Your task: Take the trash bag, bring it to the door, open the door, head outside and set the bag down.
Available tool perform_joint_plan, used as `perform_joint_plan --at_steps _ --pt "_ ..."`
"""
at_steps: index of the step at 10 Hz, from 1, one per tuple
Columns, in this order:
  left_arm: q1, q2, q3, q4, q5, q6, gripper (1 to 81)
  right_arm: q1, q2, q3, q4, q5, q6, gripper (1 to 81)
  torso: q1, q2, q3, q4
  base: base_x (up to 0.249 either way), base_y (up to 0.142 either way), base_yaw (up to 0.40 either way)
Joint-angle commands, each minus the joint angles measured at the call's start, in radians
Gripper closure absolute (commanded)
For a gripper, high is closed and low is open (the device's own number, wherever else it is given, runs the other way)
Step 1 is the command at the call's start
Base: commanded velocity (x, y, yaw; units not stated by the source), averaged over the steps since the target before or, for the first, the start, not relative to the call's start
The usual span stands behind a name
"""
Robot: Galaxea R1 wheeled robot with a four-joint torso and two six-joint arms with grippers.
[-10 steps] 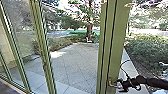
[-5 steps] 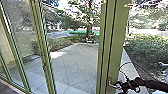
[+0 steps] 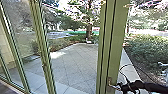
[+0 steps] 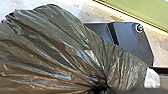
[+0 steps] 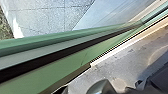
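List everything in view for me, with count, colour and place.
Trash bag: one, dark, gathered, in the left wrist view
Door handle: one, metallic, on the wide post
Frame posts: several, green, across the head view
Glass: count unclear, clear, between left-hand posts
Paving: one area, grey, outside
Tree trunk: one, brown, beyond the paving
Bushes: count unclear, green, right of the paving
Floor: one area, grey, indoors
Right arm: one, black, lower right, head view
Right gripper: one, dark, at the handle
Base plate: one, dark, behind the bag
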Motion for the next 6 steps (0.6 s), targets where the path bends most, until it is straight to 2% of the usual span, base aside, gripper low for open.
perform_joint_plan --at_steps 1,3,6 --pt "-0.046 0.001 0.002 -0.003 0.057 0.005 81.1 0.057 0.079 -0.004 -0.013 -0.050 0.036 1.0 0.000 0.000 0.000 0.000 0.000 0.000 0.000" --pt "-0.044 0.006 0.002 -0.003 0.057 0.005 81.1 0.012 0.119 -0.013 -0.050 -0.053 0.037 1.0 0.000 0.000 0.000 -0.001 0.000 0.000 0.000" --pt "-0.042 0.009 0.002 -0.003 0.057 0.005 81.1 0.005 0.140 -0.027 -0.082 -0.059 0.035 1.0 0.000 0.000 0.000 -0.001 0.000 0.000 0.000"
